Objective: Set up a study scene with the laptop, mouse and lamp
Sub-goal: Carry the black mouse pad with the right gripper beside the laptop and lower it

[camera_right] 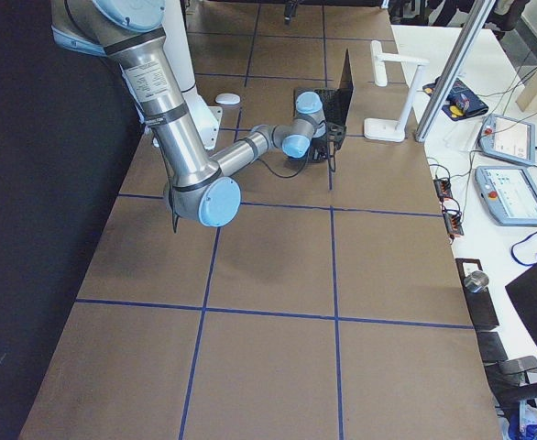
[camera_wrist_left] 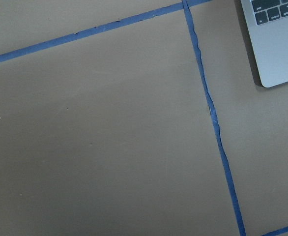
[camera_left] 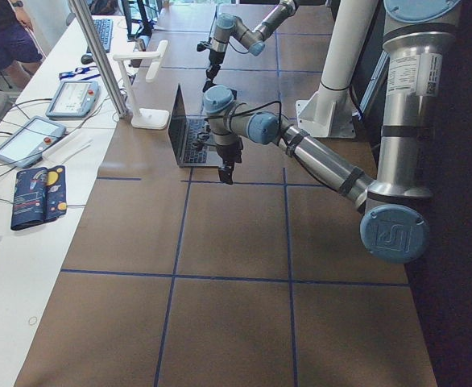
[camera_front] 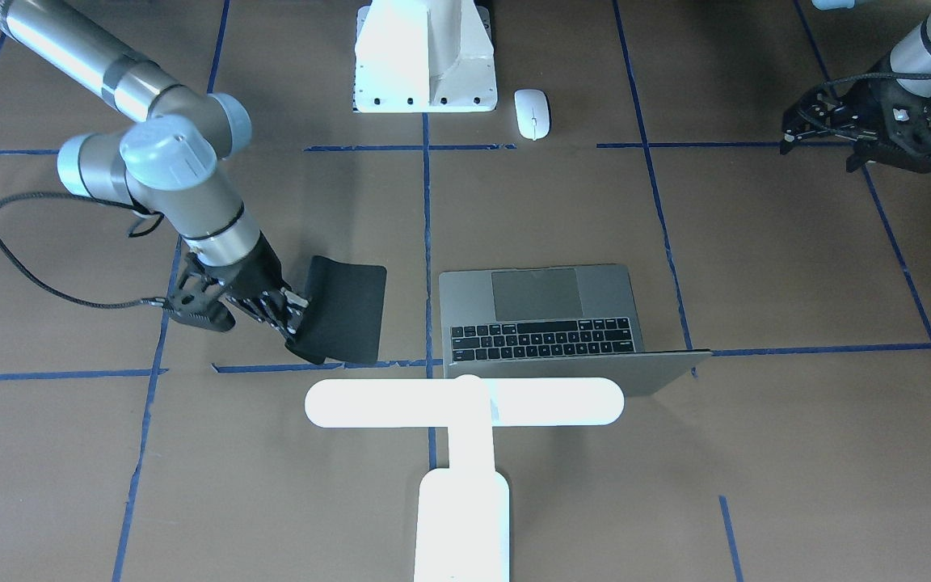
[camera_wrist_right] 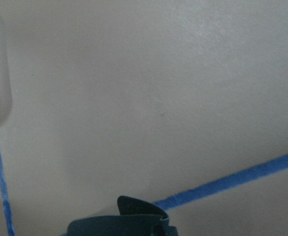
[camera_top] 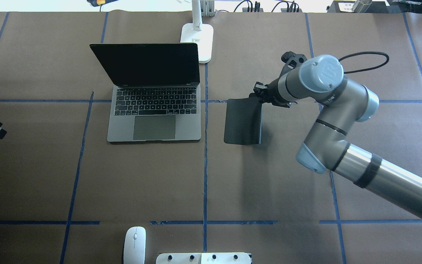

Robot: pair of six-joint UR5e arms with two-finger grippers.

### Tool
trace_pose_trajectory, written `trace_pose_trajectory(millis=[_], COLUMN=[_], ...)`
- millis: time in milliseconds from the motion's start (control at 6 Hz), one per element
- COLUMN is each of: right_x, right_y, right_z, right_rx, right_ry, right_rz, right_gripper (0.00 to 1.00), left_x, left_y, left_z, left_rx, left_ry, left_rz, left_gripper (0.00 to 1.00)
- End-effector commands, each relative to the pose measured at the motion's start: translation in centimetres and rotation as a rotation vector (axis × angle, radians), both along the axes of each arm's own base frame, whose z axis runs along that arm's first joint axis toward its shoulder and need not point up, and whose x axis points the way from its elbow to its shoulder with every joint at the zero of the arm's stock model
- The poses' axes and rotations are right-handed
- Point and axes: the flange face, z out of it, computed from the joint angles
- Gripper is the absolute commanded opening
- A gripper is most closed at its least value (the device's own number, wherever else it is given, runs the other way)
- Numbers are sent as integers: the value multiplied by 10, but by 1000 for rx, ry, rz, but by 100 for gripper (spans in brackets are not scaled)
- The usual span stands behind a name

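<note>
Right gripper [camera_front: 294,320] is clamped on the curled outer edge of a flat black rectangular mat [camera_front: 348,311], which lies lengthwise just beside the slim grey metal laptop [camera_front: 546,299]. The small white oval mouse [camera_front: 532,113] sits well apart, toward the robot. Left gripper [camera_front: 805,131]: open and empty.

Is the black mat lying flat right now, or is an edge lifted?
Partly lifted: the right gripper pinches one edge of the black mat and curls it up; the rest lies on the table.

**Brown-papered table, white bench alongside**

The table [camera_top: 269,183] is covered in brown paper, gridded with blue tape lines [camera_top: 205,165]. Along one long edge of the table runs a white bench [camera_left: 2,266] carrying an aluminium post [camera_left: 99,60] and grey pendants [camera_left: 28,139]. Opposite, a dark backdrop [camera_right: 30,229]. The light is bright and even.
</note>
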Motion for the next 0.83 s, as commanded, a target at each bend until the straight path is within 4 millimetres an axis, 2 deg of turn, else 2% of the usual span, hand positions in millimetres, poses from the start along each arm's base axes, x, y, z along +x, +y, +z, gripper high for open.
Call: trace_pose_trajectory(millis=[0,167,333,500,667], right_x=[-21,-27,-31,-40,-39], right_y=[-35,-39,-39,-32,-30], right_z=[-31,-48,-50,-44,-43], right_rx=[-13,-35,-47,-10,7], right_ry=[-9,-33,-37,-5,16], right_rz=[23,46,51,26,-18], right_gripper=[0,0,26,99,100], left_x=[0,0,0,2,3], left_y=[1,1,1,1,0], left_z=[-8,-8,-8,-10,-12], left_rx=[2,4,4,8,12], left_ry=[8,8,10,9,11], left_rz=[-10,-10,-8,-5,-4], left_gripper=[100,100,100,100,100])
